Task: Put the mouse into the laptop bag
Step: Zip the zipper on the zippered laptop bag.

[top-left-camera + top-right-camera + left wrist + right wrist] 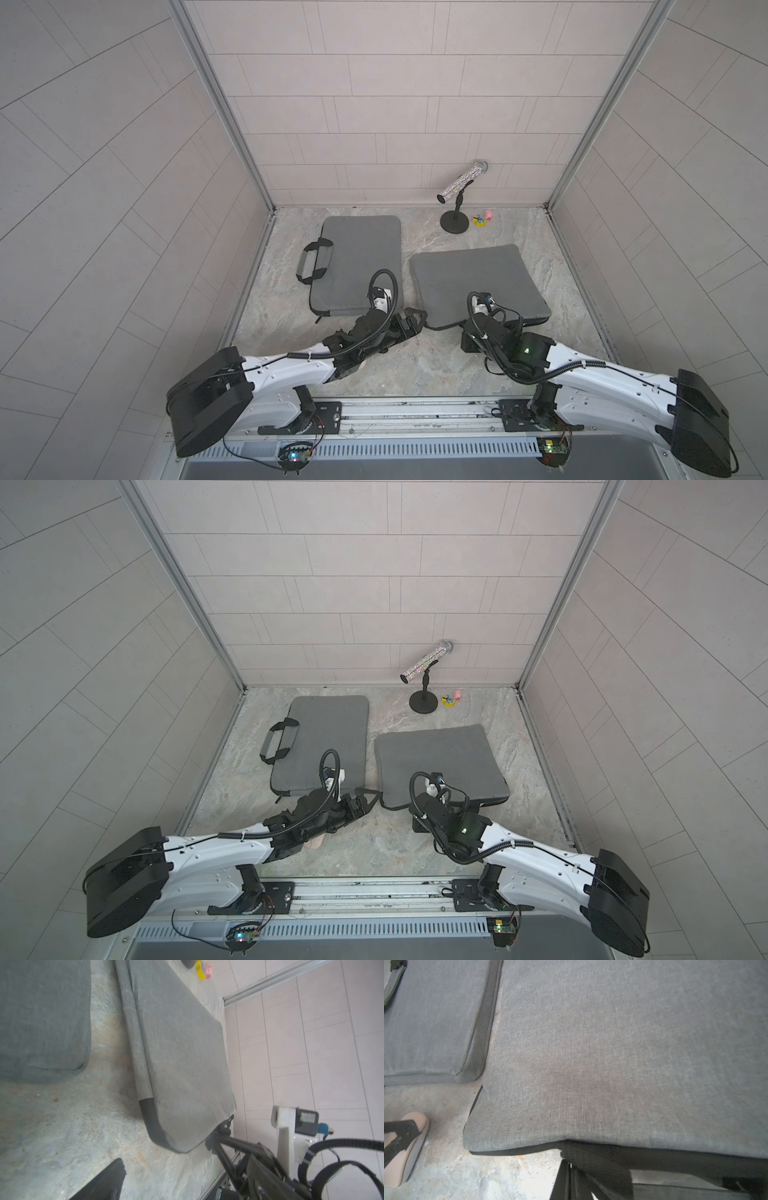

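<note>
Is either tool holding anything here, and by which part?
The right tool is shut on the handle of the laptop bag, by its near edge. The left tool is open and empty; the mouse lies on the table.

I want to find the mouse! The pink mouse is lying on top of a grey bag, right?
Not quite. The pink mouse is lying on the bare table, beside the grey bag, not on top of it. The right wrist view shows it.
</note>
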Robot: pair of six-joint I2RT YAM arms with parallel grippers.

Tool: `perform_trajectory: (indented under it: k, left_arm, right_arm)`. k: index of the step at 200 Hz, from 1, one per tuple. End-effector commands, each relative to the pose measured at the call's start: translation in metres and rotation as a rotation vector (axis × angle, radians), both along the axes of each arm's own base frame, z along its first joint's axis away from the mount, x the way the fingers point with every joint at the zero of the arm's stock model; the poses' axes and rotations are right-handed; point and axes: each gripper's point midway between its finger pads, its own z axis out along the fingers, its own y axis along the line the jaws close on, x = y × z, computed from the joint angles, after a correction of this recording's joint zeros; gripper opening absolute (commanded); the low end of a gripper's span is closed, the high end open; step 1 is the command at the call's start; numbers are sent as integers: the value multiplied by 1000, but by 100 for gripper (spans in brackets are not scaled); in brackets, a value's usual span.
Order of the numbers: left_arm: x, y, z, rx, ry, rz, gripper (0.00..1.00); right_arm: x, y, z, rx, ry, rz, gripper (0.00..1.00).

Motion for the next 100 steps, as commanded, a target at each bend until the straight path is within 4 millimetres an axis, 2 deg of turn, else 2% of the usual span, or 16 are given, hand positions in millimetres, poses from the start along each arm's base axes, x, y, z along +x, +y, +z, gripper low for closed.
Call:
perform_trajectory:
  k: [1,26,36,48,52,65,80,93,100]
  left_arm:
    - [9,-7,-4,-44,8,41,97]
    - [16,-28,-14,-69,26,21,96]
    - [21,-34,-21,-57,37,21,91]
    - [29,-40,-28,-44,39,30,77]
    - [32,-41,-31,-36,42,32,69]
    - [42,-44,-35,-26,52,30,36]
    - [54,-38,-40,-2,67,47,12]
    - [63,-31,-40,4,66,64,0]
    - [68,-24,-41,13,72,77,0]
  right_arm:
    - [4,19,29,107,-75,14,0]
    - [-1,29,30,121,-78,44,0]
    - [-3,32,30,124,-78,52,0]
    - [-4,32,29,118,-78,56,0]
    - [-4,31,27,114,-77,54,0]
    - [-5,26,21,86,-70,41,0]
    - [-5,13,12,48,-65,0,0]
    - [-6,2,2,19,-57,-32,0]
    - [-7,-6,-2,-4,-52,-52,0]
